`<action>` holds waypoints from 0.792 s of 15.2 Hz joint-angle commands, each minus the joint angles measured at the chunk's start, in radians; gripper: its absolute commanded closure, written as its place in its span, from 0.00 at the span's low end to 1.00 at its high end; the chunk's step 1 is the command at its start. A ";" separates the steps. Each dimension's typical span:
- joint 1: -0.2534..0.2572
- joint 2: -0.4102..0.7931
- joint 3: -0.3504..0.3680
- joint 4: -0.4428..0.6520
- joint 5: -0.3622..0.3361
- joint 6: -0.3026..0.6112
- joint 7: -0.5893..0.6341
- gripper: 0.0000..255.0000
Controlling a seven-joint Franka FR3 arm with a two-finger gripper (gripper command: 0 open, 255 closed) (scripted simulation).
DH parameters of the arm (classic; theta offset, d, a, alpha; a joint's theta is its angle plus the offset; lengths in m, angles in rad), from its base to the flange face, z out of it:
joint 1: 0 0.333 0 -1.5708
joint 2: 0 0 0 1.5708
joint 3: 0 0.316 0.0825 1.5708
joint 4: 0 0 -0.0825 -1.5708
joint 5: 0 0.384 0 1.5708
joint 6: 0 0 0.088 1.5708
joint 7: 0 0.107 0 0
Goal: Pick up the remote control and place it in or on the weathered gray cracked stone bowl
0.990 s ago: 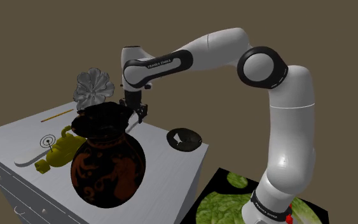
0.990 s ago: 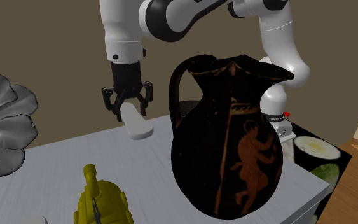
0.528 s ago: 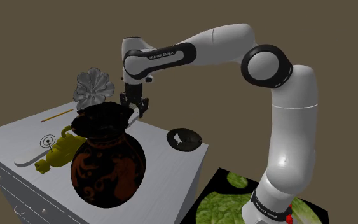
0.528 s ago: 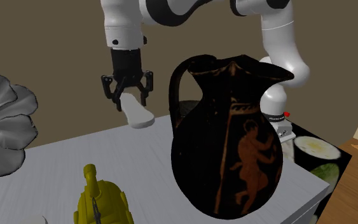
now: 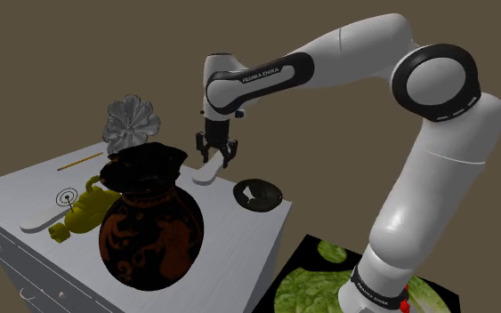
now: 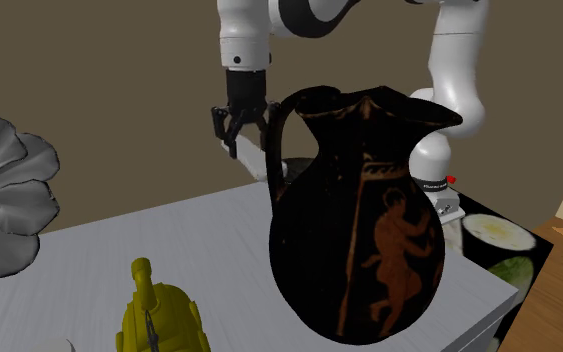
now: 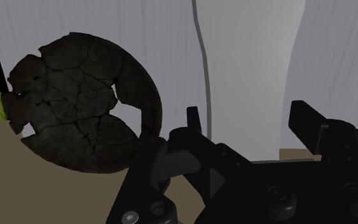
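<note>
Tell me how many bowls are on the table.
1. The dark cracked bowl sits near the edge of the table, to the shoulder view's right of the big dark jug, which may hide another.

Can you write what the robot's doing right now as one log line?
phase: holding | gripper: shut on remote control | remote control: not yet in bowl | bowl: on table, near gripper

The remote (image 5: 207,170) is a slim, round-ended bar (drawn plain white), clasped at its upper end in the gripper (image 5: 214,158) and hanging aslant over the table (image 5: 235,227). Near it, toward the shoulder view's right, the bowl (image 5: 259,195) sits by the table's edge: dark, shallow, cracked all over, rim chipped.
</note>
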 commanded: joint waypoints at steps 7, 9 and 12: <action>-0.032 -0.308 -0.068 -0.318 0.092 0.018 -0.149 1.00; -0.035 -0.384 -0.091 -0.387 0.104 0.010 -0.185 1.00; -0.037 -0.459 -0.117 -0.465 0.111 0.012 -0.221 1.00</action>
